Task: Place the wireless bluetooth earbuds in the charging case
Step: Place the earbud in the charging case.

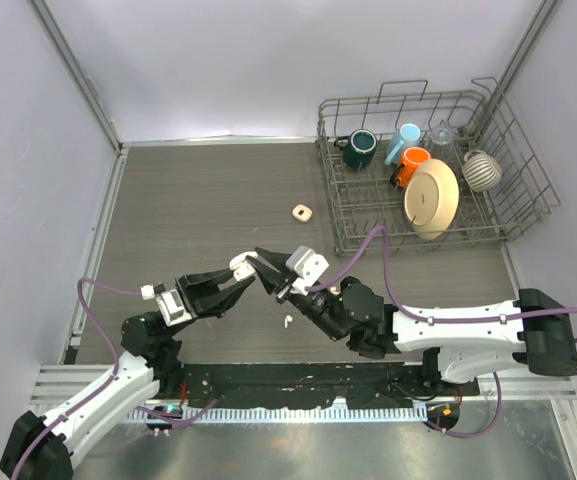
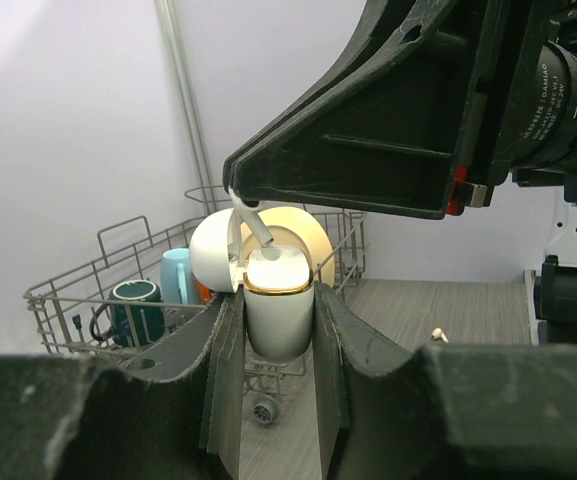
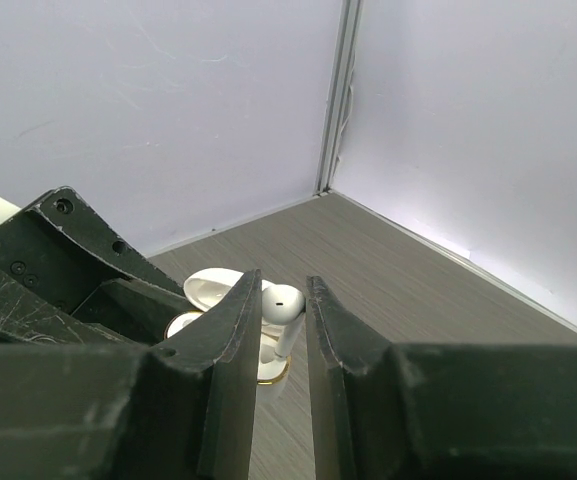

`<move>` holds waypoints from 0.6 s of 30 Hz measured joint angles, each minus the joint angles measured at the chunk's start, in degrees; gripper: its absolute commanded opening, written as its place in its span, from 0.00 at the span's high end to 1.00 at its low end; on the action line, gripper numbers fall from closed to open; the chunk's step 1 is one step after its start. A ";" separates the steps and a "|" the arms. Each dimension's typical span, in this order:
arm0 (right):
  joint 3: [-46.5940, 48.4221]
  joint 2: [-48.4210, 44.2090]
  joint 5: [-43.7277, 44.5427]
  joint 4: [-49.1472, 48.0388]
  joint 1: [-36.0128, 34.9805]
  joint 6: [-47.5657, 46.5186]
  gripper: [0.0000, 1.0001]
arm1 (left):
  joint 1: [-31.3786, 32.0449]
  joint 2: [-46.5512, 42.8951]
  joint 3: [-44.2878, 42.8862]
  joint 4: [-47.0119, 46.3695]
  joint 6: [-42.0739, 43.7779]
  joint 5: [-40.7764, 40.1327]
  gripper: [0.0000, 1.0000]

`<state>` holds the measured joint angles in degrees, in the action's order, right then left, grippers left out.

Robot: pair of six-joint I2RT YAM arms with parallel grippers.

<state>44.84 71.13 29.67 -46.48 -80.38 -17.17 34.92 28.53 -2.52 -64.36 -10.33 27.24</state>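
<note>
A tiny white plastic earbud with a short stem (image 3: 282, 298) is pinched between the fingers of the right end effector (image 3: 281, 312). Its stem points down into the open white rounded charging case with a gold rim (image 2: 279, 285). The left end effector (image 2: 279, 345) clamps that case by its sides, lid swung back, above the near edge of the grey wood-grain tabletop (image 1: 198, 200) at mid-width. A second white earbud (image 1: 287, 321) lies loose just beneath. A small cream object with a dark middle sits toward the centre. The wire dish rack (image 1: 508, 215) fills the far right corner, well apart; bare tabletop spreads to the far left.
</note>
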 measured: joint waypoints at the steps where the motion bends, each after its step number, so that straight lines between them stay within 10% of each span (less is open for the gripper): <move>1: 0.00 0.00 -0.20 -0.15 0.00 0.17 0.99 | 0.00 0.24 0.02 -0.46 -0.20 0.00 1.00; 18: -0.98 0.00 -2.12 -1.11 0.24 1.25 0.99 | 0.00 2.58 0.11 -3.61 -3.76 -0.79 1.00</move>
<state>43.86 71.13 27.55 -47.59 -80.14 -15.92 34.92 31.11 -2.42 -67.96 -14.09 26.46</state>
